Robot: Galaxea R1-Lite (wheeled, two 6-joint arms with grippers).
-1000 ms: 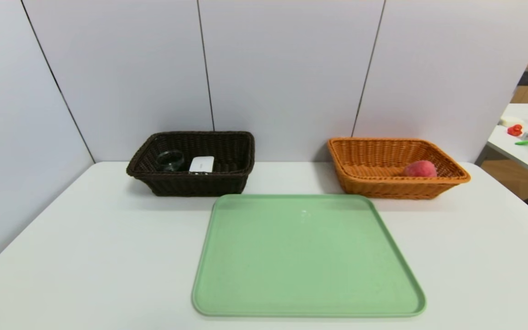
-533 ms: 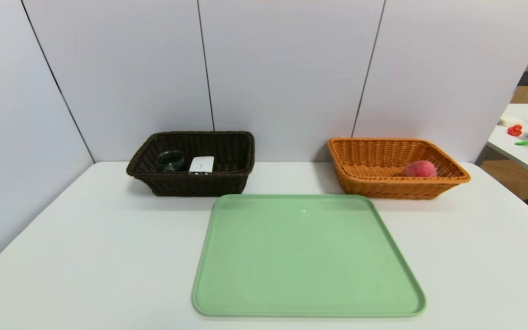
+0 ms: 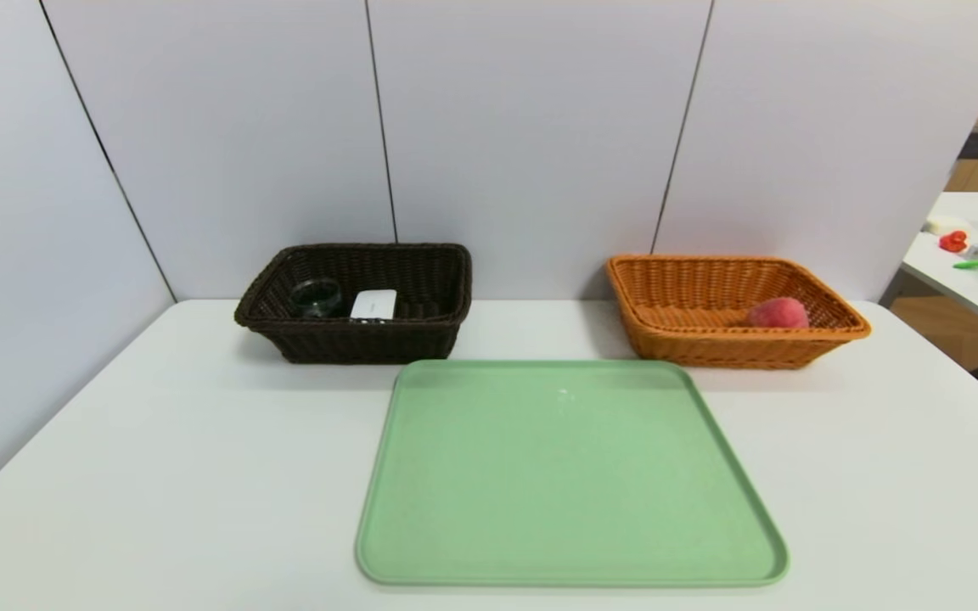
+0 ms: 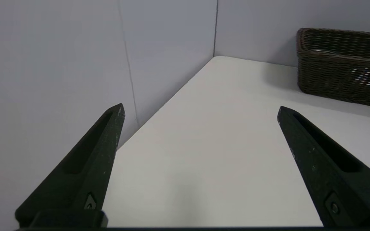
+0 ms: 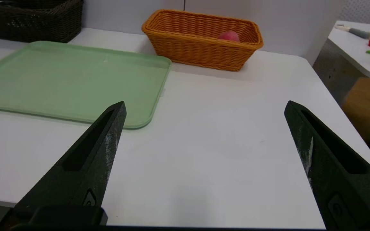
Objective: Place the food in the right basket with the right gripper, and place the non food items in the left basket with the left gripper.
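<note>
A pink-red peach lies inside the orange wicker right basket, also visible in the right wrist view as the peach in the basket. The dark brown left basket holds a dark glass cup and a flat white device. Neither arm shows in the head view. My left gripper hovers open over bare table near the left wall, with the dark basket ahead. My right gripper hangs open over the table's near right part, nothing between its fingers.
A bare green tray lies at the table's middle, with its corner near my right gripper. Grey wall panels close the back and left. A side table with small items stands off to the right, beyond the table edge.
</note>
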